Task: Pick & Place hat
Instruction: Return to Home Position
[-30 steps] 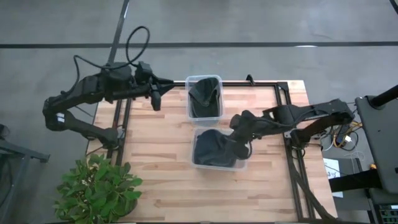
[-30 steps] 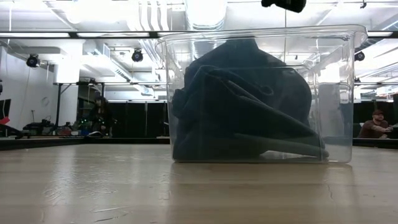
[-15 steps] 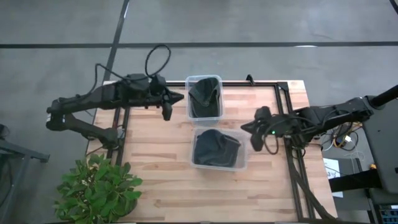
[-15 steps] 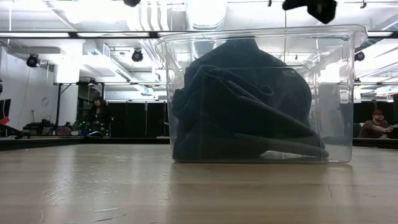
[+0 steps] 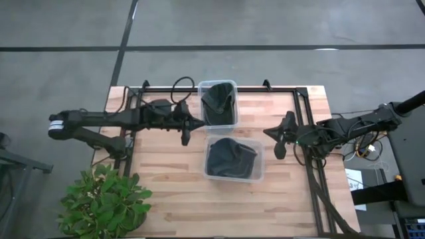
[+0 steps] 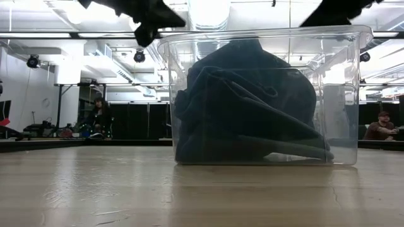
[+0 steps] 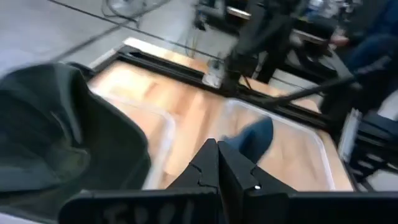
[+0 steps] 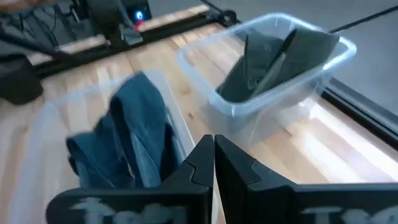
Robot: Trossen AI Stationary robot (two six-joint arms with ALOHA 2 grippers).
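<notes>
Two clear bins stand mid-table. The far bin [image 5: 218,103] holds a dark hat [image 5: 216,99], also seen in the right wrist view [image 8: 273,62]. The near bin [image 5: 255,174] holds a second dark, bluish hat [image 5: 229,158], which rests crumpled on the bin floor [image 6: 252,107]. My left gripper [image 5: 199,124] is shut and hovers just left of the gap between the bins. My right gripper [image 5: 267,133] is shut and hovers right of the near bin's far corner. Both are raised above the table and hold nothing.
A black frame rail [image 5: 265,88] runs along the table's far edge and down its right side [image 5: 312,166]. A potted plant [image 5: 106,202] stands off the near left corner. Bare wood lies left [image 5: 159,172] and right [image 5: 285,186] of the bins. People sit in the room behind [image 6: 379,126].
My right gripper has drawn back from over the near bin toward the table's right edge; the hat stays in that bin. My left arm has swung from beyond the far left corner toward the near side and right, ending beside the bins.
</notes>
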